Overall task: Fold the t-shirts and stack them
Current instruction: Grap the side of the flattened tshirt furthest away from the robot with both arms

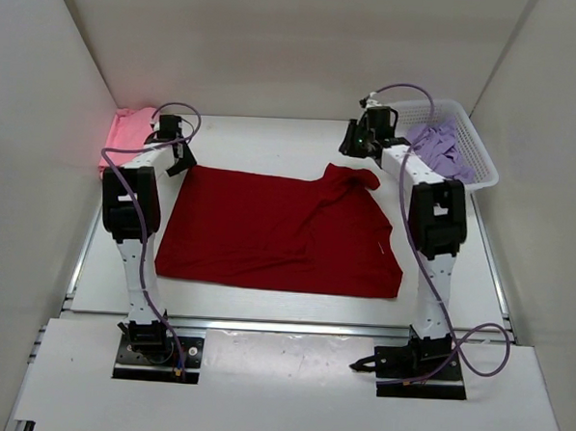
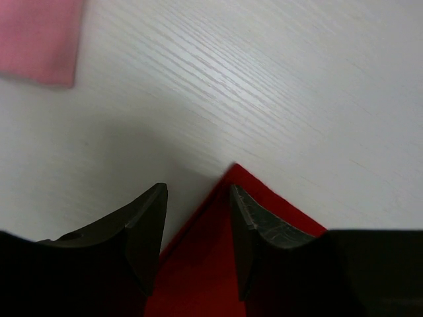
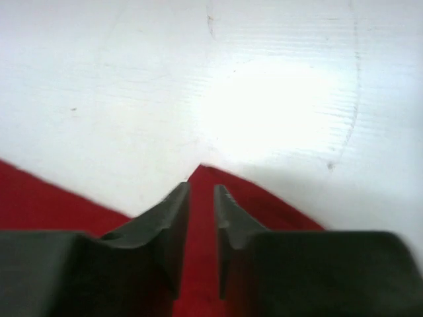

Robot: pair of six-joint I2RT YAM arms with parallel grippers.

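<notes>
The dark red t-shirt (image 1: pixel 278 229) lies spread across the middle of the table. My left gripper (image 1: pixel 182 162) is open over its far left corner, and that corner (image 2: pixel 228 198) lies between the fingers (image 2: pixel 198 188). My right gripper (image 1: pixel 352 153) is at the bunched far right corner. In the right wrist view it (image 3: pixel 201 187) is slightly open above a raised peak of the red fabric (image 3: pixel 264 201). The folded pink t-shirt (image 1: pixel 128 130) lies at the far left and shows in the left wrist view (image 2: pixel 39 39). The lavender t-shirt (image 1: pixel 446 151) lies in the basket.
A white mesh basket (image 1: pixel 483 173) stands at the far right, just behind the right arm. White walls close in the table on the left, back and right. The arm bases sit at the near edge.
</notes>
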